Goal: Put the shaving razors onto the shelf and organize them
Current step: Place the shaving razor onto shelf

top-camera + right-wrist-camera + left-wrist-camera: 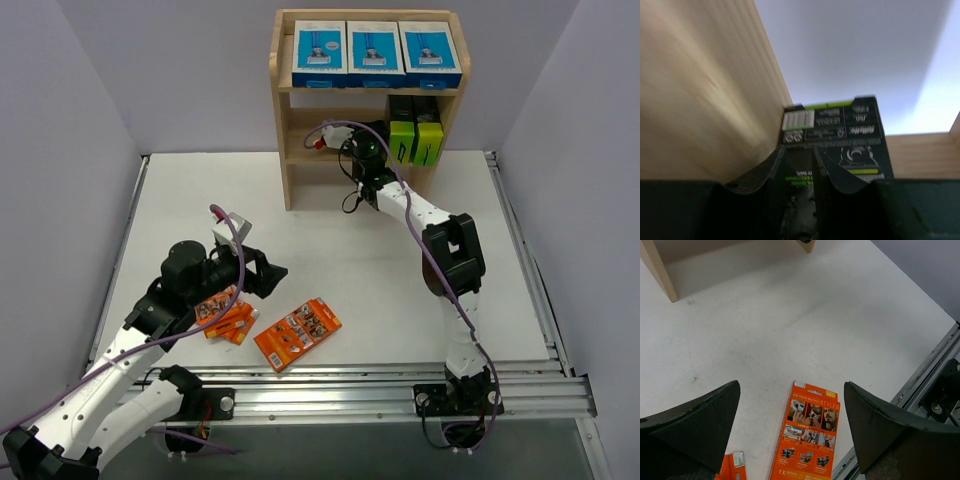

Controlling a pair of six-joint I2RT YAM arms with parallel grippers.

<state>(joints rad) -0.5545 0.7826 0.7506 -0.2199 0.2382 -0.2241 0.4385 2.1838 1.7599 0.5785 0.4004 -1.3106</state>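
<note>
The wooden shelf (289, 150) stands at the back. Three blue-and-white razor boxes (375, 52) line its top tier. Two black-and-lime boxes (415, 143) stand at the right of the middle tier. My right gripper (372, 140) reaches into that tier just left of them. In the right wrist view its fingers (827, 167) are almost together, with a black-and-lime box (855, 130) right in front. Several flat orange packs (298, 333) lie on the table near the front. My left gripper (272, 275) hovers open and empty above one orange pack (810, 435). Another orange pack (732, 467) shows at the lower left.
A metal rail (400, 385) runs along the table's front edge, also in the left wrist view (935, 385). The shelf's middle board (705, 90) is close under the right gripper. A shelf leg (660, 270) stands far ahead of the left gripper.
</note>
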